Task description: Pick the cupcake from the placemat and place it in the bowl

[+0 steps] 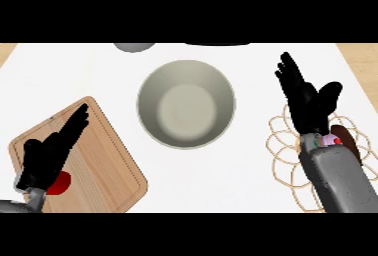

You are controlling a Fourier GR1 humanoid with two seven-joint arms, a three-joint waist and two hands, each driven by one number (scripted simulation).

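Nearest of all, the grey right forearm (336, 180) rises from the near edge and lies across the woven loop placemat (284, 160) at the right. It hides most of the cupcake (330, 141), which sits on the placemat just beside the wrist (only a bit of pink topping and a brown side show). The right hand (303, 97) is beyond it, over the placemat's far edge, fingers straight and close together, thumb held out, holding nothing.

At the near left, the left hand (50, 147) hangs over a wooden cutting board (111, 165), fingers straight and together, thumb apart. A red round thing (60, 183) lies on the board, partly under this hand.

Between the hands, the grey oval bowl (186, 104) stands on the white counter (221, 185), well apart from the cupcake. A grey thing (134, 47) and a dark thing (218, 44) are cut off at the far edge.
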